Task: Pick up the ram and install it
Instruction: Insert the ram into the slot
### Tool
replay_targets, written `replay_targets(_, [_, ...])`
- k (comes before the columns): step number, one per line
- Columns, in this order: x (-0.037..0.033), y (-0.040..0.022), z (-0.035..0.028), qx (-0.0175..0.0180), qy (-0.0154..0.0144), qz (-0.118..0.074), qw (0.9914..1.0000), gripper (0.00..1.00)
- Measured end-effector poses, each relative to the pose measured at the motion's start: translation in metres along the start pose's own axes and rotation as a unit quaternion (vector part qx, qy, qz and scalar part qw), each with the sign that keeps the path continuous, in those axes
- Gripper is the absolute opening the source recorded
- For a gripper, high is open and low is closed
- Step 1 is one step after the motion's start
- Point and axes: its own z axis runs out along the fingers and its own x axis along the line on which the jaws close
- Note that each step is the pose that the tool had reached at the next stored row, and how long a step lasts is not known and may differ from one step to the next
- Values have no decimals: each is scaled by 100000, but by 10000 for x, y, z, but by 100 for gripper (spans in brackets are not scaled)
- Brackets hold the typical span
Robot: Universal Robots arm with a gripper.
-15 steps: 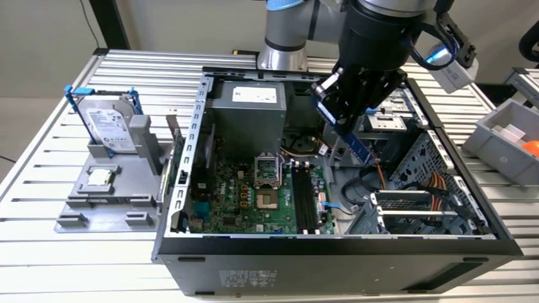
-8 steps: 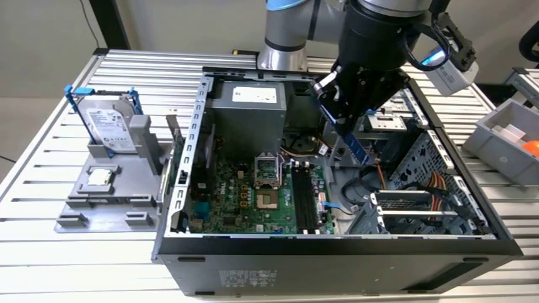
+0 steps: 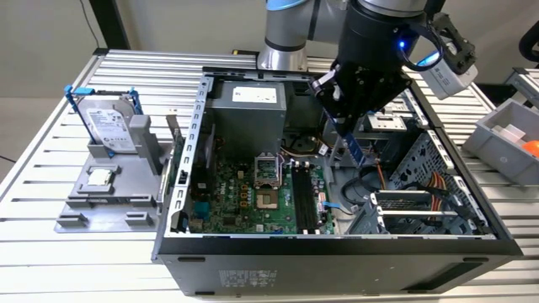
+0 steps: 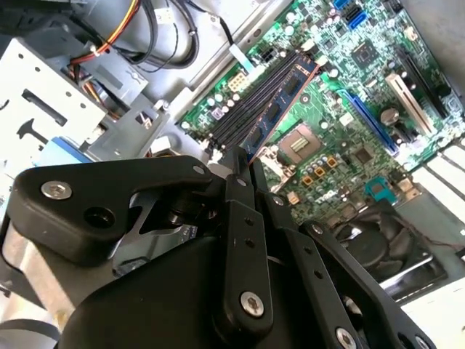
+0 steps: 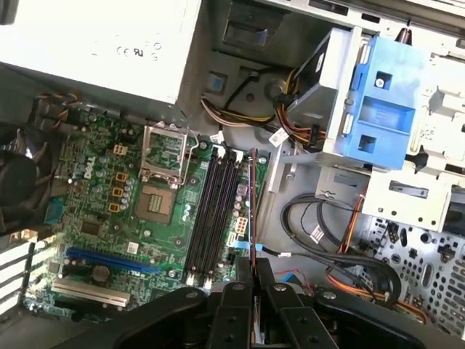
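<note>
Exterior view has the single black gripper (image 3: 347, 129) hanging straight down inside the open black computer case (image 3: 337, 249), clamped on one long thin blue ram stick (image 3: 355, 150) held on edge up and to the right of the motherboard's four black memory slots (image 3: 306, 201), not seated yet.

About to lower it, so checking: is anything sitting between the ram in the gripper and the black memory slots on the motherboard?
Nothing visible is. The gripper holds the ram edge-down, up and to the right of the black memory slots, which look vacant in both wrist views. The cables lie off to one side, over the case floor rather than the slots.
</note>
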Motion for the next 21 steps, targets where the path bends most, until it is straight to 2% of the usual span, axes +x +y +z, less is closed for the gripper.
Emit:
replay_targets(3, [0,0,0,70,-33,1636,99987,0])
replay_targets(7, [0,0,1,163,-73,3804,99927,0])
replay_targets(13, [0,-1,2,288,-130,6754,99771,0])
replay_targets(19, [0,-1,3,386,-174,9040,99590,0])
replay_targets(21, [0,-1,3,400,-180,9407,99556,0])
